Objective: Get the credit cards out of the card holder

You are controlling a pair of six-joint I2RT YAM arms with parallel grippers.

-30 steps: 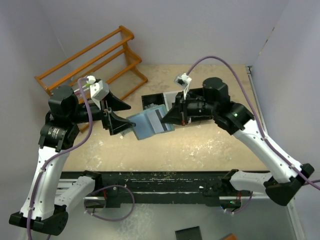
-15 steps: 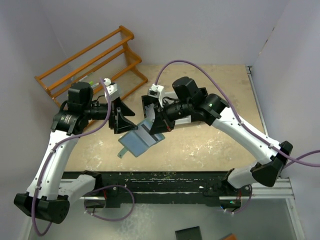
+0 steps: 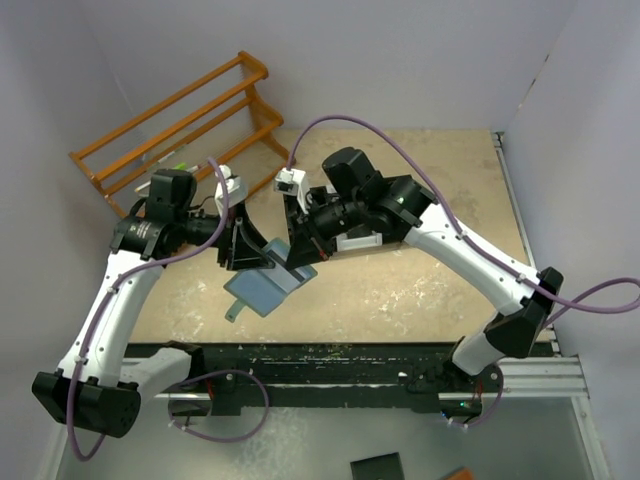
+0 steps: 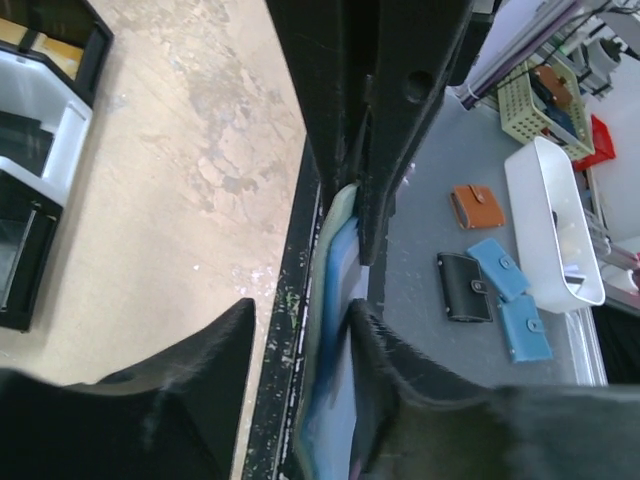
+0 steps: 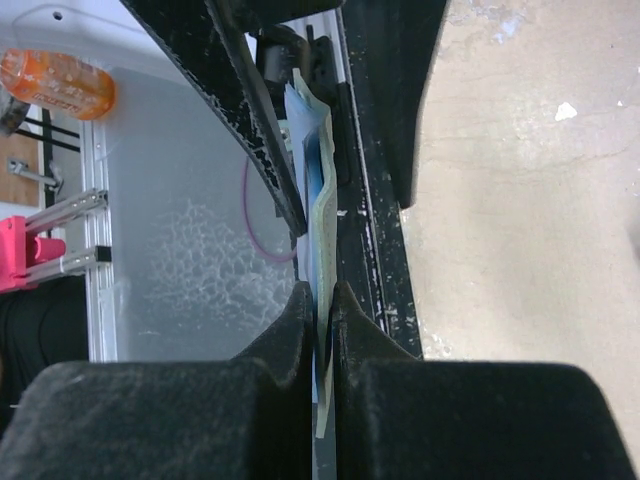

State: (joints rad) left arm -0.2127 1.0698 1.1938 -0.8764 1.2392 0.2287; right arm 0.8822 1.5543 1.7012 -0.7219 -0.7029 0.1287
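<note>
The card holder (image 3: 260, 290) hangs in the air above the table's near-left part, its light blue inside facing up and a small tab drooping at its lower left. My right gripper (image 3: 297, 262) is shut on its right edge; in the right wrist view the pale green and blue layers (image 5: 322, 230) run edge-on between the pinched jaws (image 5: 320, 292). My left gripper (image 3: 252, 262) straddles the holder's upper edge. Its jaws (image 4: 300, 310) stand apart: the holder (image 4: 332, 300) rests against the right finger (image 4: 400, 370), clear of the left finger (image 4: 200, 370). The credit cards do not show.
An orange wooden rack (image 3: 185, 120) stands at the back left. A black-and-white bin tray (image 3: 350, 238) sits behind the right arm and shows again in the left wrist view (image 4: 30, 150). A black rail (image 3: 330, 360) runs along the table's near edge.
Both grippers and the card holder have moved toward the near edge. The left jaws have narrowed around the holder's edge. The right gripper has kept its grip.
</note>
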